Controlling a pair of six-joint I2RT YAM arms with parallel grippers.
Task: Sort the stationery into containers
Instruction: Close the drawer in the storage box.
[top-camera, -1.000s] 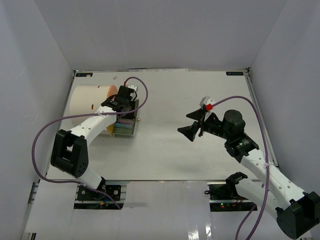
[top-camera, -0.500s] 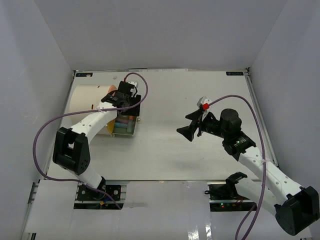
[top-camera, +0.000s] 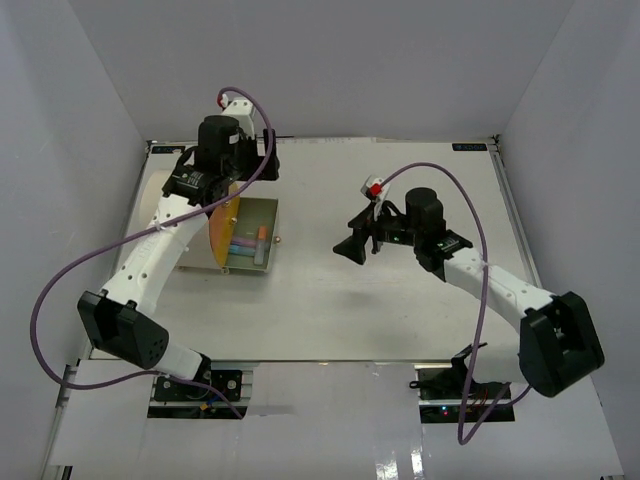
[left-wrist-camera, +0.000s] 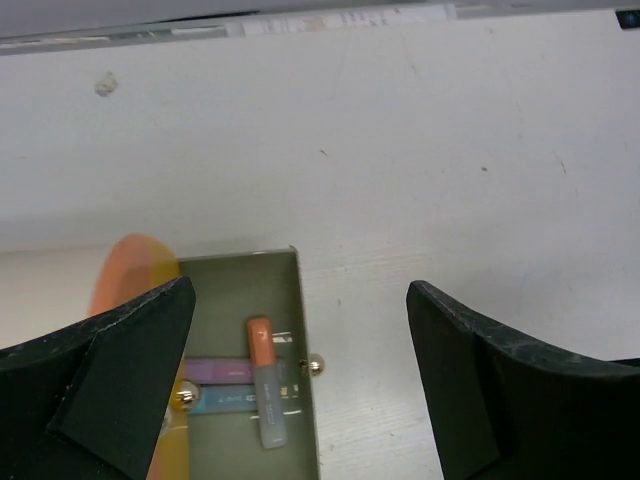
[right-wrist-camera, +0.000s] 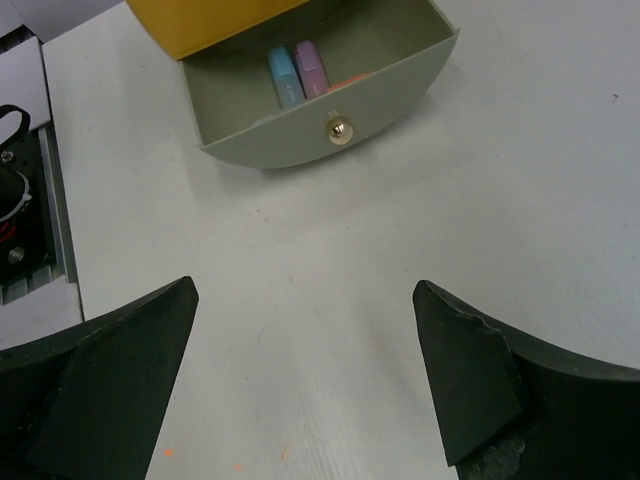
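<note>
A grey-green drawer (top-camera: 262, 212), one of the containers, stands pulled out of the cream drum (top-camera: 165, 190) with its orange face (top-camera: 222, 228). Inside lie short markers of the stationery: an orange-capped one (left-wrist-camera: 265, 385) across a purple one (left-wrist-camera: 215, 372) and a light blue one (left-wrist-camera: 225, 402). The right wrist view shows the blue marker (right-wrist-camera: 285, 78), the purple marker (right-wrist-camera: 312, 68) and the drawer's brass knob (right-wrist-camera: 339, 129). My left gripper (left-wrist-camera: 300, 300) hangs open and empty high above the drawer's back corner. My right gripper (right-wrist-camera: 304, 288) is open and empty over bare table, right of the drawer (right-wrist-camera: 330, 110).
The white table (top-camera: 400, 300) is walled in by white panels on three sides. A second brass knob (left-wrist-camera: 183, 397) shows on the orange face. Purple cables loop off both arms. The right arm's base (top-camera: 435, 385) sits at the near right edge.
My left gripper opened over the drawer, then rose and drew back toward the far wall. The orange-capped marker now lies in the drawer. My right gripper shifted left and farther back.
</note>
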